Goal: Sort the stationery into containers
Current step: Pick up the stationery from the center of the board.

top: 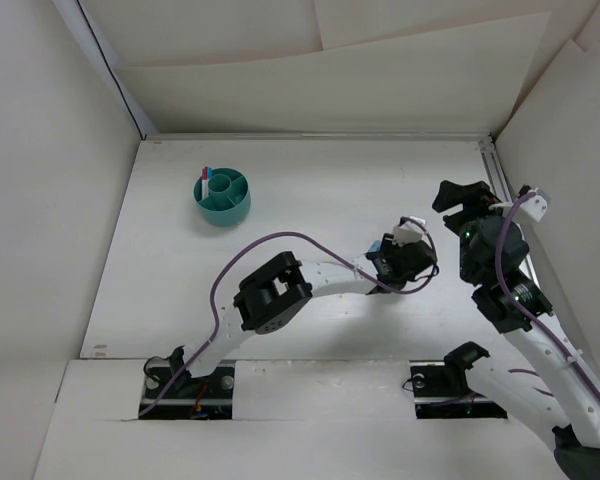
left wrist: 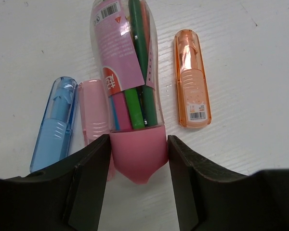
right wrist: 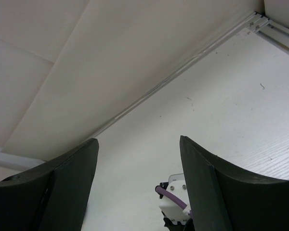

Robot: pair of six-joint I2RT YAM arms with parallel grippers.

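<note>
A clear tube (left wrist: 127,57) with a pink end, full of coloured pens, lies on the white table. Its pink end sits between the fingers of my left gripper (left wrist: 138,139), which are about to close on it. Left of the tube lie a chunky blue piece (left wrist: 53,127) and a pale pink piece (left wrist: 92,113); an orange piece (left wrist: 191,82) lies to the right. In the top view my left gripper (top: 405,250) is at centre right. The teal cup (top: 223,212) stands far left at the back, holding a capped white pen (top: 206,180). My right gripper (top: 458,200) hangs open and empty, raised off the table.
White walls close in the table at the back and on both sides. A metal rail (top: 502,180) runs along the right edge next to the right arm. The left arm's purple cable (top: 280,238) loops above the table's middle.
</note>
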